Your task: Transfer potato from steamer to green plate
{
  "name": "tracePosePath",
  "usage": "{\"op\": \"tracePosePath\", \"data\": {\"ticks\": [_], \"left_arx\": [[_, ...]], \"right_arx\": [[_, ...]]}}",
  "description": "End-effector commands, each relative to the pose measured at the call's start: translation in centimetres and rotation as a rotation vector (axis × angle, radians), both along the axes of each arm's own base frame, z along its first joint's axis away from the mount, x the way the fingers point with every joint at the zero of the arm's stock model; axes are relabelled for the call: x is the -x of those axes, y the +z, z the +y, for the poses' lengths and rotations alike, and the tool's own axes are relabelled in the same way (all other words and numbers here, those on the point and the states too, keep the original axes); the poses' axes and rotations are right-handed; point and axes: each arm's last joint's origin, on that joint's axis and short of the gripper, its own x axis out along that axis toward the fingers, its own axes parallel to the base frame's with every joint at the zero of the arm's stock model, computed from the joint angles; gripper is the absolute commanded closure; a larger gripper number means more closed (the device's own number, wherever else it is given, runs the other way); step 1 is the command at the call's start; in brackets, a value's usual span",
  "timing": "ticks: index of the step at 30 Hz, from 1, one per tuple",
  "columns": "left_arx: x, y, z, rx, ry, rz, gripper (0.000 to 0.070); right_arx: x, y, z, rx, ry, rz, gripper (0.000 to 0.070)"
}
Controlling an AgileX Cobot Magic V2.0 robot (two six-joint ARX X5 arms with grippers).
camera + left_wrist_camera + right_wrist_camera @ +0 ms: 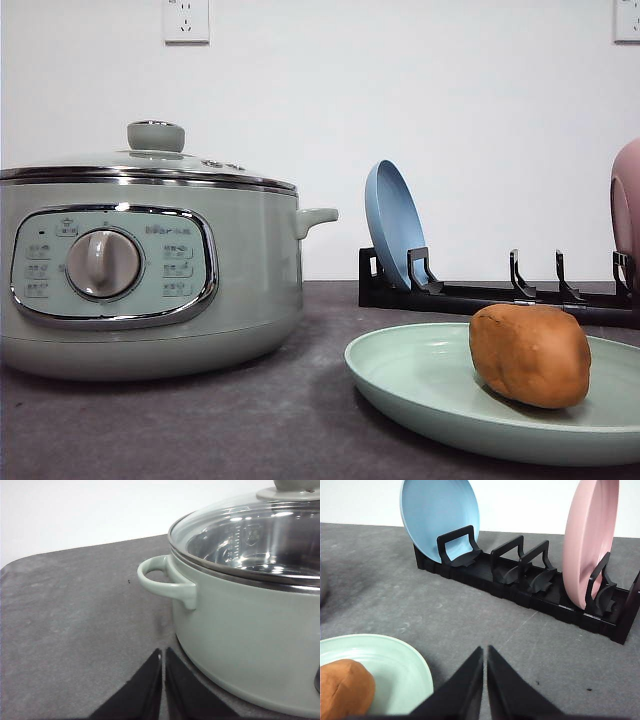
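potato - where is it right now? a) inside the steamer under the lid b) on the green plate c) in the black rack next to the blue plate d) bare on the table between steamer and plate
b: in the front view the potato rests on the green plate, right of the steamer, whose glass lid is on.

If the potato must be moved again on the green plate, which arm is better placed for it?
Probably the right. Its wrist camera shows the shut right gripper near the green plate holding the potato. The shut left gripper is beside the lidded steamer.
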Motion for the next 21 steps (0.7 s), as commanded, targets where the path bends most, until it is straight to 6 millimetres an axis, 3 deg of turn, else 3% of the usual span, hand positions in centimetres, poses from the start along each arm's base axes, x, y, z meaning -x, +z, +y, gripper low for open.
{"op": "tracePosePath", "data": {"ticks": [1, 21], "left_arx": [[-0.08, -0.75, 0.03, 0.004, 0.004, 0.026, 0.0698], [-0.08, -0.75, 0.03, 0.004, 0.004, 0.026, 0.0698]], "right_arx": [[-0.01, -0.12, 0.01, 0.007, 0.002, 0.0, 0.07], [-0.01, -0.12, 0.01, 0.007, 0.002, 0.0, 0.07]]}}
